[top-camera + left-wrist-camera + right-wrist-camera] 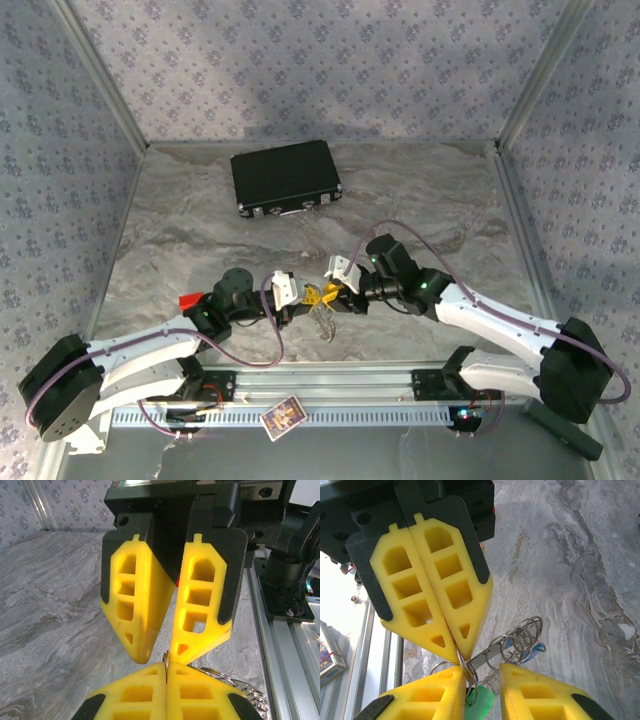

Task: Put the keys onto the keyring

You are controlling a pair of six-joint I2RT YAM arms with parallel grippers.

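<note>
Note: you have the left gripper clenched tight on the wire of the keyring. It holds the ring above the marbled table at mid-workspace, presumably so the ring is steady and presented edge-on for the other arm to work a key onto it. The right gripper sits nose to nose with it, jaws partly parted astride the ring wire and grasping nothing that shows. The green key hangs between those jaws just below the pinch and the blue key lies behind the small loops; you cannot tell here whether either is threaded.
</note>
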